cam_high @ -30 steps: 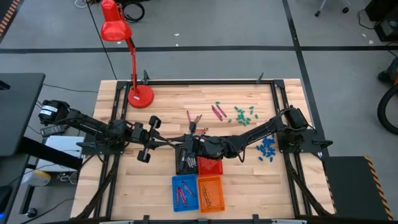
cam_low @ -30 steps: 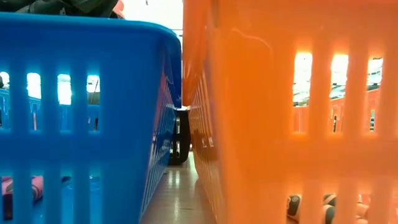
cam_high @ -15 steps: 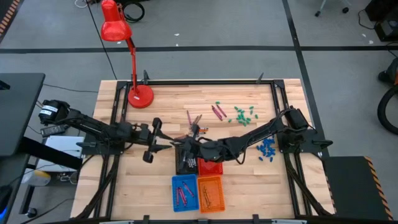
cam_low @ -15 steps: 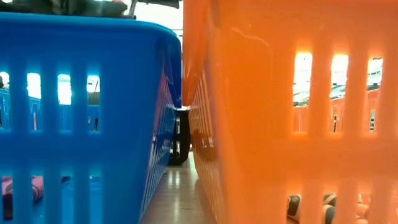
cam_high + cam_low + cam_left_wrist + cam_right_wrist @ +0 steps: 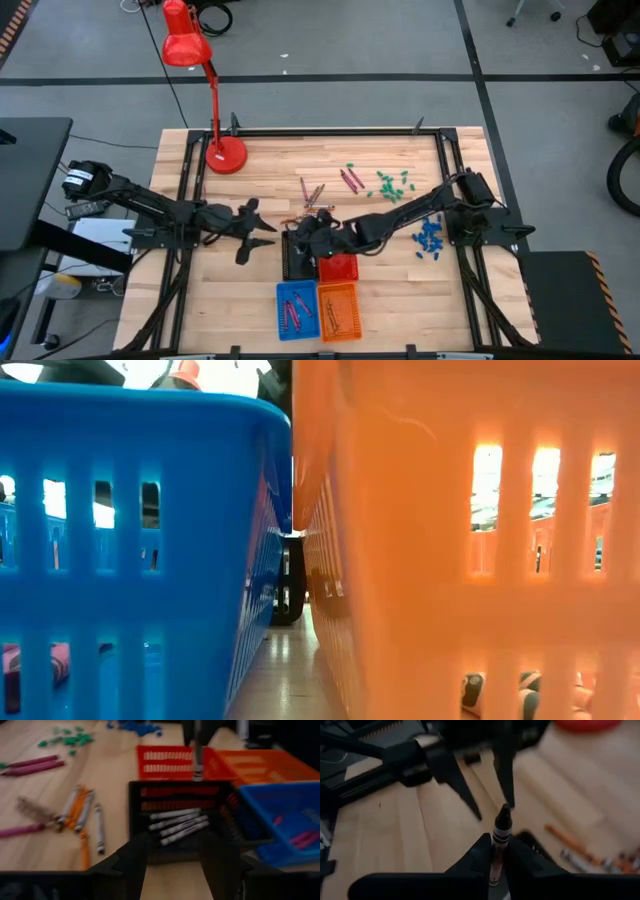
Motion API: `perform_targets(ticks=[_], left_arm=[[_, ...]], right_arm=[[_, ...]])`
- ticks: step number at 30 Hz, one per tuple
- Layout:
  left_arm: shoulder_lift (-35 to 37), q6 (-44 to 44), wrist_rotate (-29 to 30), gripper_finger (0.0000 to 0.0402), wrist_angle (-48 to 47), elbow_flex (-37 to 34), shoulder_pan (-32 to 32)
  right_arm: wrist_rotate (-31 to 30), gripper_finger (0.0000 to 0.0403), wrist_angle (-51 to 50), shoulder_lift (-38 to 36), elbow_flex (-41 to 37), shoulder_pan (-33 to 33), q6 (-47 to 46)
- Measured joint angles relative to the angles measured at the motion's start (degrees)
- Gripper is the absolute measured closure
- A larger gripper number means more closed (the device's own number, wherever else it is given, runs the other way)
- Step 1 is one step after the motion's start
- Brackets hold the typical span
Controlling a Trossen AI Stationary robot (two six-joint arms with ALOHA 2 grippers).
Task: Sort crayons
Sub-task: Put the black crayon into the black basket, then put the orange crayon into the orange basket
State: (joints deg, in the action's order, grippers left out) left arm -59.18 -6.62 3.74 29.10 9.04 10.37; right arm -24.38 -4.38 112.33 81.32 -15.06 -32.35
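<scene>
Right gripper point(image 5: 495, 851) pinches a black crayon point(image 5: 501, 836) above the black basket point(image 5: 220, 827); left gripper point(image 5: 172, 855), spread empty, faces that basket.

Even overhead light brightens the table point(image 5: 400, 275) with faint shadows, backlight glows through the basket slots point(image 5: 505, 510) low down, and both wrist views are dim and blurred.

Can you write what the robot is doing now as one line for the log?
right gripper: shut on black crayon above black basket | left gripper: open, empty
</scene>
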Motion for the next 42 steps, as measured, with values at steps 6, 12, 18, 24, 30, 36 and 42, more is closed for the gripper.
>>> perform_targets(ticks=[6,12,18,24,30,36,42], left_arm=[[0.0,-0.86,4.46,0.0219,-3.58,0.0,-0.02],[0.0,-0.86,4.6,0.0219,-5.28,0.0,-0.02],[0.0,-2.74,4.6,0.0219,-5.65,0.0,-0.02],[-0.05,-3.84,4.88,0.0218,-8.51,0.0,-0.02],[-2.9,-2.77,5.82,0.0218,-8.82,0.0,-0.42],[-8.64,0.23,7.57,0.0218,-5.33,0.0,-2.86],[-14.17,1.95,8.18,0.0218,2.46,0.02,-5.52]], right_arm=[[8.79,0.0354,-6.75,0.0,0.0,1.74,-9.86],[14.73,0.0353,-9.13,0.0,0.0,2.69,-14.21],[19.83,0.0353,-11.66,0.0,0.0,3.25,-16.15],[20.87,0.0343,-13.2,0.0,0.0,3.36,-16.12],[21.17,0.0302,-13.3,0.0,0.0,4.0,-15.39],[24.81,0.0257,-13.0,-0.17,0.0,5.62,-13.99],[25.09,0.025,-10.08,-0.95,0.02,5.5,-11.34]])
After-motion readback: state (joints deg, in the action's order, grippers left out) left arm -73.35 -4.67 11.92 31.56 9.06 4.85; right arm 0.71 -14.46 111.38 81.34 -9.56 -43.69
